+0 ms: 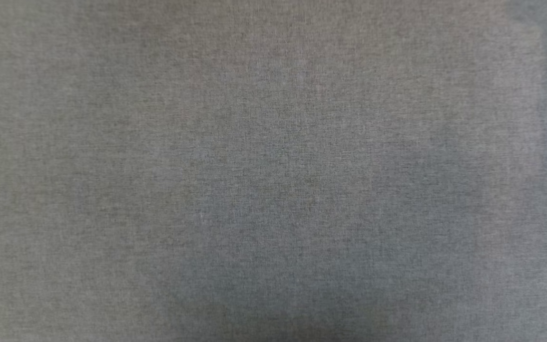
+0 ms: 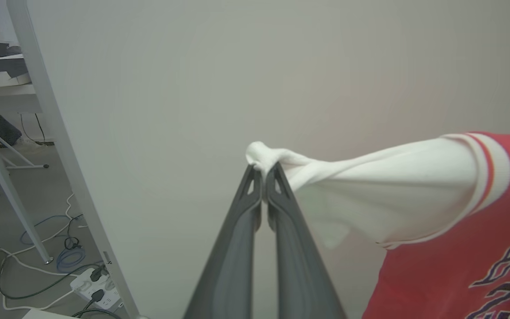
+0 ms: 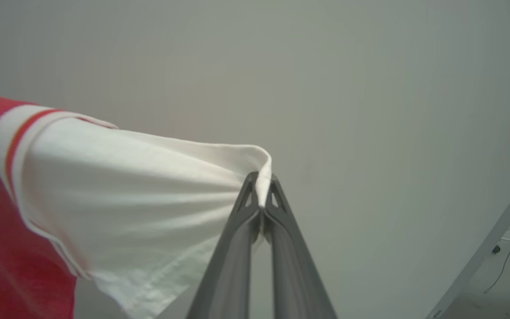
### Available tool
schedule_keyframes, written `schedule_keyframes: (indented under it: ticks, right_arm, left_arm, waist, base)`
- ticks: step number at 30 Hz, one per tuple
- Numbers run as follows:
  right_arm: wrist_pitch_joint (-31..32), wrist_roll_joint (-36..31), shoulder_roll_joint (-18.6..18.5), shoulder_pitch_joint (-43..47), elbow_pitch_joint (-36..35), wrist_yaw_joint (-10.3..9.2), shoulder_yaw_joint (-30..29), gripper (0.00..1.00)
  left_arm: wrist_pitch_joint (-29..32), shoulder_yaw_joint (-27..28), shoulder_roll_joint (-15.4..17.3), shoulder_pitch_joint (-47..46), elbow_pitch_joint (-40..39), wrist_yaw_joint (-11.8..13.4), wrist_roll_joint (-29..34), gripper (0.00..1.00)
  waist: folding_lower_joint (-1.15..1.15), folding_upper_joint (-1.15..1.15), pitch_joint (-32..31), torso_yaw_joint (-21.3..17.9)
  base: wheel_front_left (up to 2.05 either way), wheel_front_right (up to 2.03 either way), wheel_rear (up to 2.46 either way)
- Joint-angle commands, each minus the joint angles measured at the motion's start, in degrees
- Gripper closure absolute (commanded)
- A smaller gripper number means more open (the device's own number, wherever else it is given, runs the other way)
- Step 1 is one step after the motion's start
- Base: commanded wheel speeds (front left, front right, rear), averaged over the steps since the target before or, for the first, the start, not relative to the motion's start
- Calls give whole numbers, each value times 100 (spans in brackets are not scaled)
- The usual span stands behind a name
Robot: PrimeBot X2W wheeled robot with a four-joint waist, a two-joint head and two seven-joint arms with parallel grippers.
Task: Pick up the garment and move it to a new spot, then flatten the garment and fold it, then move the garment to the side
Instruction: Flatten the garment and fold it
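Now you have the shirt [image 2: 450, 257] stretched between both arms over the desk [image 2: 184, 88]. The left gripper [image 2: 264, 170] has its fingers pressed together on a bunched tip of 1 white sleeve [image 2: 392, 186]. The right gripper [image 3: 261, 181] pinches the folded hem of the other sleeve [image 3: 126, 186]. You cannot tell from these views whether the red body touches the desk.

Expect a light, soft knit that sags, stretches and can slip out of a thin pinch. The left hold, on a small twisted nub, looks the weaker of the 2. The sleeve ends are fair holds for spreading; for folding, the shoulders or bottom hem would likely serve you better.

The upright panel ahead is plain, pale grey and smooth. Beyond its edge you see floor, cables [image 2: 67, 257] and a power strip [image 2: 93, 288]. The head view gives a blurred grey weave [image 1: 273, 171], too vague to name.
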Motion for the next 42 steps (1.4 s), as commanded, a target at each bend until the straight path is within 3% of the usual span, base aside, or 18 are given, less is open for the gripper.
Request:
schedule_keyframes:
  ticks: [1, 10, 17, 21, 34, 42]
  right_arm:
    - [-126, -106, -10, -174, 195, -13, -96, 100]
    - [-666, -50, 364, -201, 956, -13, 31, 100]
    - [-970, 534, 526, 515, 1143, -13, 257, 100]
    - [-944, 928, 471, 1294, 1005, -13, 757, 100]
    - [-608, 2914, -347, 4335, -248, -13, 1827, 100]
    - [-334, 3438, -1104, 5760, -944, -13, 2421, 100]
  left_arm:
    - [-127, 39, 26, -191, 205, -18, 97, 100]
    - [-703, -58, -267, -140, 1258, -358, 23, 100]
    - [-1053, -186, -538, 767, 1643, -579, -225, 100]
    - [-1205, -229, -642, 1553, 1807, -637, -405, 100]
    - [-1302, -444, -765, 4535, 1701, -735, -1043, 100]
    - [-984, -531, -562, 6145, 957, -588, -1327, 100]
  waist:
    - [-2, 0, 357, -10]
    - [-2, 0, 380, 107]
    - [-2, 0, 119, 145]
    - [-2, 0, -216, 163]
    - [-2, 0, -1553, 212]
    - [-2, 0, -2056, 230]
  base:
    - [0, 0, 0]
    - [0, 0, 0]
    - [0, 0, 0]
    - [0, 0, 0]
    - [0, 0, 0]
    - [0, 0, 0]
